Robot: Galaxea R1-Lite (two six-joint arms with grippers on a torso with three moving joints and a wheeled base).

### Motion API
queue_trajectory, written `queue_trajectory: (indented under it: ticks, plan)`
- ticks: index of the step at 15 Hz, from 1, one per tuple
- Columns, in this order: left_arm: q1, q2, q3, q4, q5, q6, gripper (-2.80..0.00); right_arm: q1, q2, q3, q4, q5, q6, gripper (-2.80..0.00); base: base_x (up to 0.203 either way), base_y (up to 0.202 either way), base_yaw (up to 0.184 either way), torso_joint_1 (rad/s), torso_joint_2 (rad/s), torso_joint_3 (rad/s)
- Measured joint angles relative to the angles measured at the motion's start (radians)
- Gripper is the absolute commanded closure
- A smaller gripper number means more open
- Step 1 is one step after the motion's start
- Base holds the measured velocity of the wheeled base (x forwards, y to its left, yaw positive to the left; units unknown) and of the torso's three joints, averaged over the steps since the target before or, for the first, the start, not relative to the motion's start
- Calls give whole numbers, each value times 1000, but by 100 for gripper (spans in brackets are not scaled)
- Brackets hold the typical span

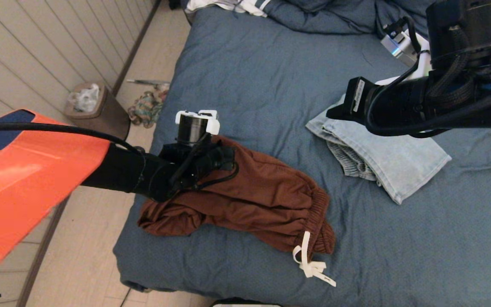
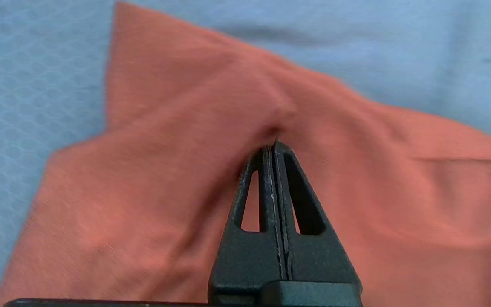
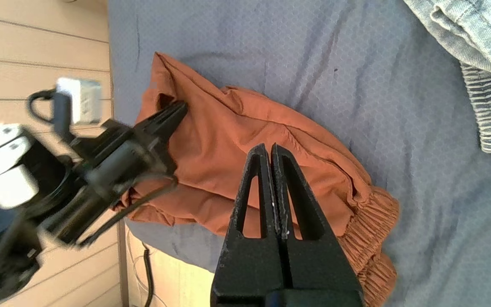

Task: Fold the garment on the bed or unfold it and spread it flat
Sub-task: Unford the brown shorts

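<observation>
A rust-brown garment point(image 1: 262, 196) with a ribbed waistband and white drawstring point(image 1: 309, 264) lies crumpled near the left front of the bed point(image 1: 271, 64), which has a slate-blue sheet. My left gripper point(image 2: 273, 145) is shut on the brown garment point(image 2: 164, 128) at its far left part, and the cloth puckers up to the fingertips. From the right wrist, that left gripper point(image 3: 180, 110) shows on the garment point(image 3: 228, 145). In the head view its fingers hide behind the wrist point(image 1: 198, 162). My right gripper point(image 3: 269, 147) hangs shut and empty above the bed, right of the garment point(image 1: 335, 113).
Folded light-blue jeans point(image 1: 382, 157) lie on the bed under my right arm. Bunched blue bedding point(image 1: 313, 17) sits at the far end. Off the bed's left edge, on the floor, stand a brown bin point(image 1: 96, 108) and a heap of cloth point(image 1: 145, 108).
</observation>
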Motion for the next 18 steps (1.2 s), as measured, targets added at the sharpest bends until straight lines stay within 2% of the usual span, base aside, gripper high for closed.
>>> queue_trajectory:
  ticks: [3, 8, 12, 15, 18]
  plan:
    - [67, 33, -46, -1, 0, 17, 0, 0, -4, 0, 0, 0, 0, 0, 0, 0, 0, 0, 0, 0]
    - [232, 43, -149, 13, 0, 52, 0, 3, -4, 6, -1, -1, 0, 0, 0, 0, 0, 0, 0, 0]
    - [309, 50, -204, 32, -2, 70, 0, 3, -5, 6, -1, -1, 2, 0, 0, 0, 0, 0, 0, 0]
    - [300, 22, -156, 50, -10, 49, 0, 2, -5, 13, 1, -7, 1, 0, 0, 0, 0, 0, 0, 0]
    - [196, -51, -37, 68, -60, 26, 0, -22, -9, 81, 1, -7, -5, 0, 0, 0, 0, 0, 0, 0]
